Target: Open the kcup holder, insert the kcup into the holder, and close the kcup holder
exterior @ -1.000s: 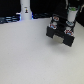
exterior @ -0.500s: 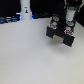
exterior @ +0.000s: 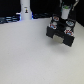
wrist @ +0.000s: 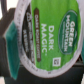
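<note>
The surface (exterior: 30,55) is pale and plain, filling most of the exterior view. On it, toward the exterior view's right and far edge, stands the black kcup holder (exterior: 62,33). Well apart, beyond the far edge at the exterior view's left, stands the robot's white base (exterior: 25,11).

Not much of the arm shows up tbh: in the exterior view you get the gripper's dark fingers holding a white kcup, and right below it the black boxy kcup holder with small white and reddish marks on its body. Too blurry to pick out screws or cables.
</note>
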Controlling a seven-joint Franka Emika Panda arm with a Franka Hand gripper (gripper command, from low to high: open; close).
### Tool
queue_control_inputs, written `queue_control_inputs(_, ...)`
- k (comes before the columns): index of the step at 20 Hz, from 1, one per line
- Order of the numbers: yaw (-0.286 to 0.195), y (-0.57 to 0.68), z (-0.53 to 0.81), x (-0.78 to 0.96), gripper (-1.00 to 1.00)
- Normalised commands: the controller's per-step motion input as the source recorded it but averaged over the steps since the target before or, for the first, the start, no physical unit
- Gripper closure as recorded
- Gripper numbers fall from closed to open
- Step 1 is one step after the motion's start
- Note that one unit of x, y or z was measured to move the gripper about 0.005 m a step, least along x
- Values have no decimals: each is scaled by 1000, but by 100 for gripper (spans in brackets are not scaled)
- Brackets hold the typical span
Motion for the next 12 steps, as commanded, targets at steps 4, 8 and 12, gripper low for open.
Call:
queue_control_inputs(4, 8, -25, -208, 30, 100)
queue_control_inputs(8, 1, -44, -181, 40, 100)
queue_control_inputs(12, 3, -42, -173, 36, 100)
